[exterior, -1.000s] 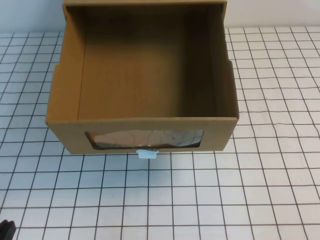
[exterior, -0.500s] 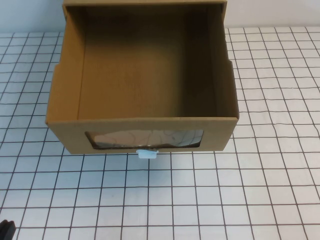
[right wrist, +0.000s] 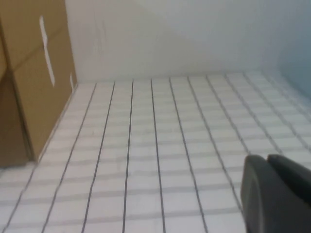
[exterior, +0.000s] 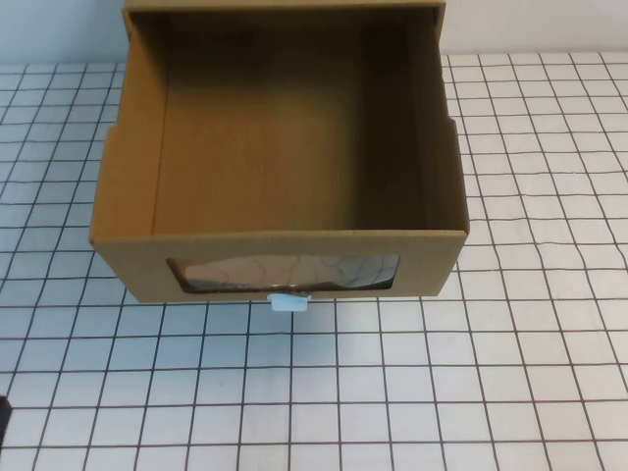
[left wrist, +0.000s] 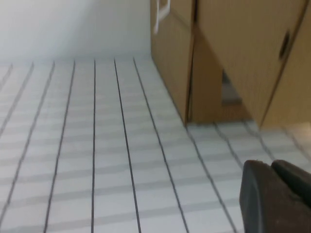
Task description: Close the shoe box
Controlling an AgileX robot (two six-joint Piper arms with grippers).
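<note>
The shoe box (exterior: 285, 147) is a brown cardboard drawer-style box at the table's far middle. Its drawer is pulled out toward me and looks empty inside. Its front has a clear window (exterior: 285, 272) with a small white pull tab (exterior: 290, 302) just below. The box's side shows in the left wrist view (left wrist: 233, 58) and in the right wrist view (right wrist: 34, 82). My left gripper (left wrist: 270, 163) is shut and empty, low over the table near the front left; only a dark sliver of it (exterior: 2, 412) shows in the high view. My right gripper (right wrist: 266, 158) is shut and empty, right of the box, outside the high view.
The table (exterior: 442, 392) is white with a black grid. A pale wall (right wrist: 184, 34) stands behind the box. Open grid surface lies in front of the drawer and on both sides.
The dark tip of my left gripper at the high view's bottom-left corner has slipped almost out of the picture. The box has not moved.
</note>
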